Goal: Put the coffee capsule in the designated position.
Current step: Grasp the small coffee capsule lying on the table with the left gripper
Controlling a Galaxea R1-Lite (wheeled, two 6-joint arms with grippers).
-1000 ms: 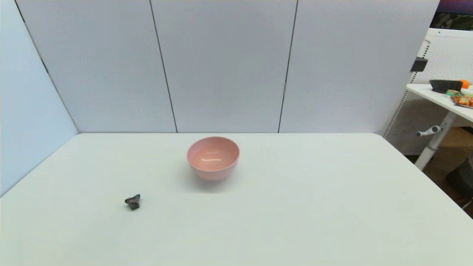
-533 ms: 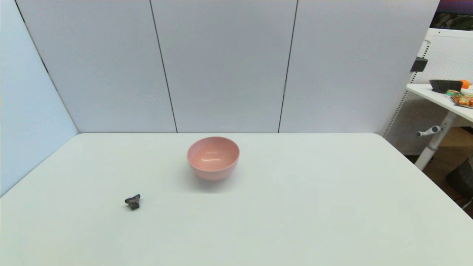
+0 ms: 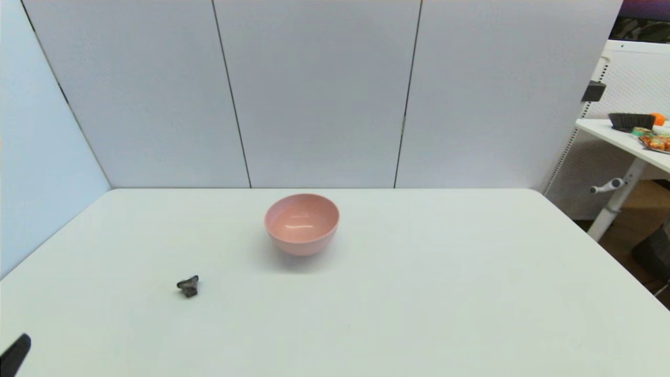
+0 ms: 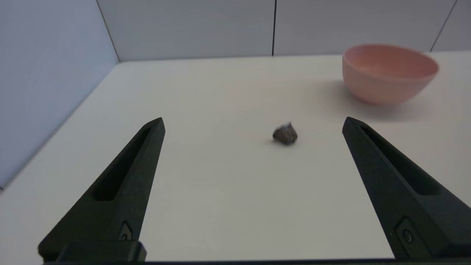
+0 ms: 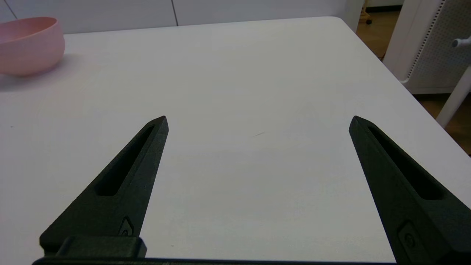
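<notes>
While the tiny dark grey, dully shiny coffee capsule just sits on the white table, over on the robot's left and closer to the robot than the bowl, nothing is touching it. It's lying on its side from the look of it, wider rim one way and tapered body the other.

The round, smooth pale pink bowl stands upright near the middle of the table, further back, well apart from the capsule, and its glossy inside shows nothing in it.

Left gripper: fingers spread wide, hovering well above the table, with the capsule ahead of the tips, roughly between the two lines of the fingers but past them, no contact. From the head camera you only catch one black fingertip poking in at the near left corner.

Right gripper: also wide open, holding nothing, over bare table on the right side, near the table's right edge. The bowl shows off to one side in its wrist camera, well away.
</notes>
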